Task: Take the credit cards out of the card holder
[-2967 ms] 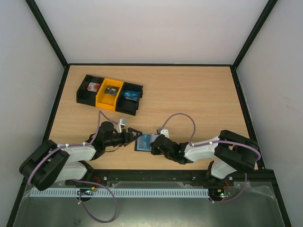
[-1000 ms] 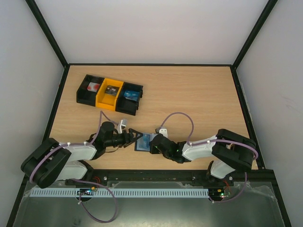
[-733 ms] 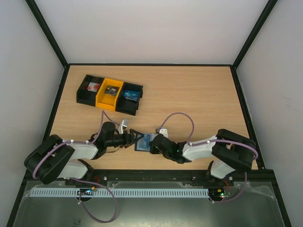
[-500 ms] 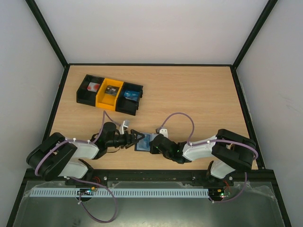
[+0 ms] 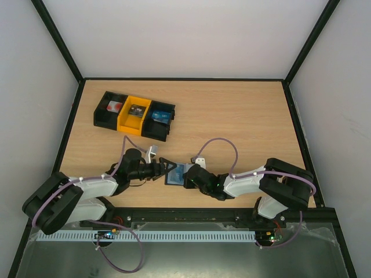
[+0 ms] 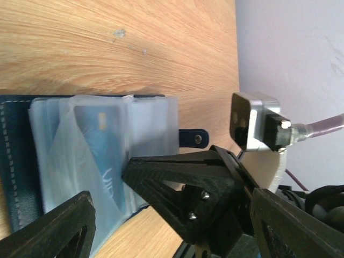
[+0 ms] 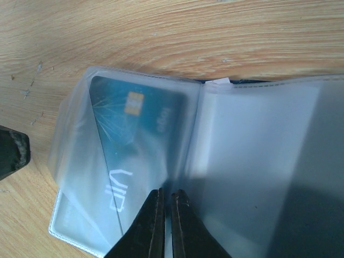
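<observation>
Holder point(image 6: 13, 156) lies open flat on the table point(image 5: 232, 116), its clear sleeves point(image 6: 150, 123) fanned out, right under and between both end effectors. L end effector point(image 6: 169, 196) is spread wide: the holder sits ahead of it in the gap between the fingers, and neither finger looks to be touching it. R end effector point(image 7: 167, 215) comes in from the opposite side, fingers pressed nearly together with only a sliver between them, tips down on the sleeves. It may be nipping a sleeve leaf or the card edge, but I can't tell which, or whether anything is actually caught. Blue card point(image 7: 134, 140) sits inside the top sleeve, just ahead and to the left of the R tips in the wrist view, chip end farthest from them and fully covered by plastic. Snap tab point(image 6: 193, 138) is undone and lies beside the R finger. Progress, as I judge it: holder opened and sleeves exposed, cards already in the bins, but this blue one not out yet. None shows loose on the table near the end effectors. Whether more cards sit in the lower sleeves isn't clear, since the plastic is too cloudy. Left to do: get a real grip on the blue card's edge, slide it free, then check the other sleeves.
</observation>
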